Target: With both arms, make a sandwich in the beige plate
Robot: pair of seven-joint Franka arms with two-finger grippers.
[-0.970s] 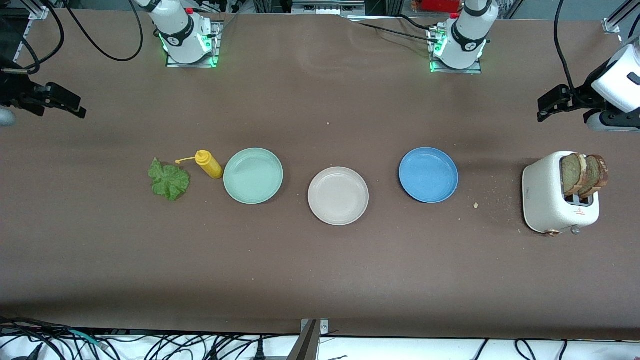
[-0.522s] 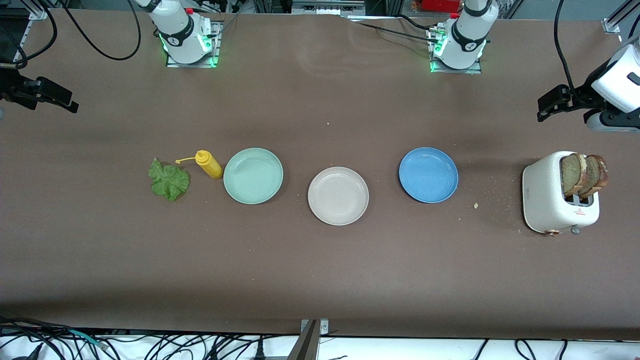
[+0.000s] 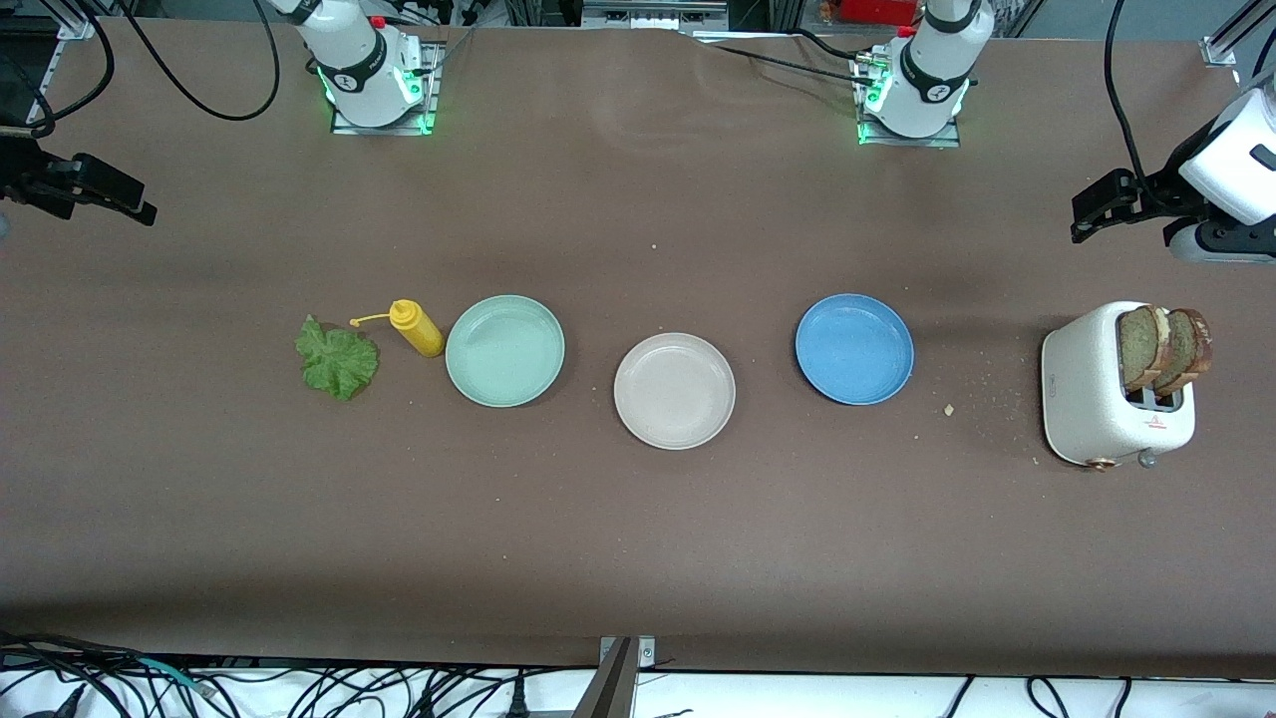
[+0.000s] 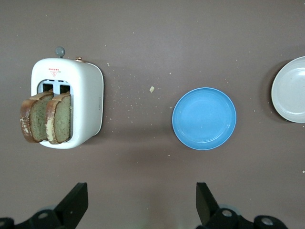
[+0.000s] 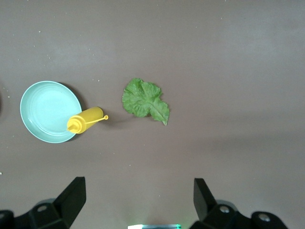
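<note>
Left gripper [image 4: 138,207]: you have it hanging high over the left arm's end of the table, fingers spread wide and holding nothing; the toaster sits at the upper left of its view.
Right gripper [image 5: 136,205]: likewise raised, over the right arm's end, fingers wide apart and empty, looking down on the lettuce.
Bread slices [image 3: 1164,349]: both stand upright in the slots of the white toaster [image 3: 1092,384], crusts leaning a little toward each other.
Lettuce leaf [image 3: 337,360]: lies flat on the table, just beside the yellow mustard bottle [image 3: 417,328].
Beige plate [image 3: 674,390]: empty, between the mint-green plate [image 3: 504,350] and the blue plate [image 3: 854,348], slightly nearer the front camera than either.
Progress: by my reading nothing is assembled yet; your first picks are ahead.
Risk, bread: the slices sit close together, so a finger may wedge between them or drag both out; a slanted pull could tip the toaster.
Risk, lettuce: the leaf is thin and flat, so your fingers may close on bare table, or knock the bottle over.
Risk, placement: three similar plates stand in a row; drop into the beige one only.
Risk, arms: both will aim for the same plate, so stagger them or they may collide.
</note>
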